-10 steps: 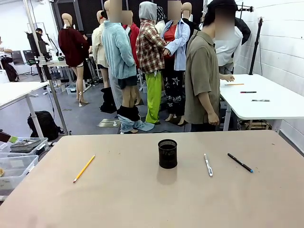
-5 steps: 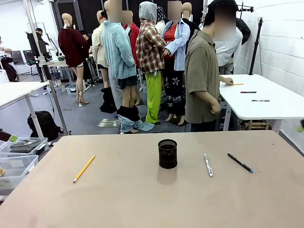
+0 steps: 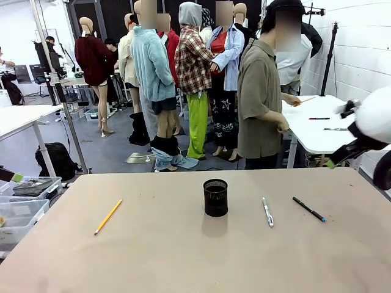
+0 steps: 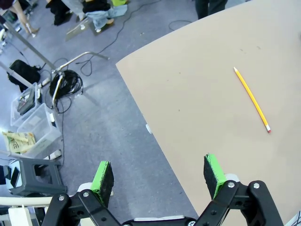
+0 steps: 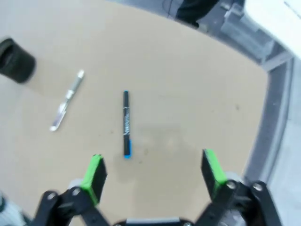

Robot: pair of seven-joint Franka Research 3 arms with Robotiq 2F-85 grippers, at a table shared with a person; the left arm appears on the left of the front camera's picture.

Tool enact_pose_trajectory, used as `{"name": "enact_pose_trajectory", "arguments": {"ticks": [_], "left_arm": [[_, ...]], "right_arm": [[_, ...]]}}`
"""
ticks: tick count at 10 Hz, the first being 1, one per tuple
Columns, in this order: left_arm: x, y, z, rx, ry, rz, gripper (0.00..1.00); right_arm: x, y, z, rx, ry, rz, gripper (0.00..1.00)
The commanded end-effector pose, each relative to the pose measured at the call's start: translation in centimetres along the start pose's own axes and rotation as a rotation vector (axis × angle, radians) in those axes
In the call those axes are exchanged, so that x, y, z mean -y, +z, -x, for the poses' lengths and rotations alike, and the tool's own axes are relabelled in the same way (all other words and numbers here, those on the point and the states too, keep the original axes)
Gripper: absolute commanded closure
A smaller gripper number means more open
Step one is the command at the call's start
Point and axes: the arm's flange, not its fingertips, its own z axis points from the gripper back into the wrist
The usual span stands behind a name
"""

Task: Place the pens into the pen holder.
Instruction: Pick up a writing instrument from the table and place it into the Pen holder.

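- Holder [image 3: 215, 197] upright mid-worktop [image 3: 183, 256]; pencil [image 3: 108, 216] lies left, silver pen [image 3: 267, 212] and black pen [image 3: 308, 209] right.
- Left claw [image 4: 160, 176] wide open, empty, over worktop's left edge.
- Right claw [image 5: 153, 172] wide open, empty, above black pen.

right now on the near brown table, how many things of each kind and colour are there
yellow pencil: 1
silver pen: 1
black pen with a blue tip: 1
black pen holder: 1
total: 4
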Motion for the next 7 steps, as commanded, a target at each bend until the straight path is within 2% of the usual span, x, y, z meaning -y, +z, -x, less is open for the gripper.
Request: {"name": "enact_pose_trajectory", "arguments": {"ticks": [1, 4, 7], "left_arm": [[-0.1, 0.0, 0.1, -0.007, 0.012, -0.003, 0.0], [-0.1, 0.0, 0.1, -0.007, 0.012, -0.003, 0.0], [-0.1, 0.0, 0.1, -0.007, 0.012, -0.003, 0.0]], "right_arm": [[-1.2, -2.0, -1.8, -0.077, 0.087, 0.037, 0.0], [-4.5, -6.6, -3.1, -0.174, 0.168, 0.037, 0.0], [-4.8, -10.7, -2.7, -0.274, 0.154, 0.018, 0.0]]}}
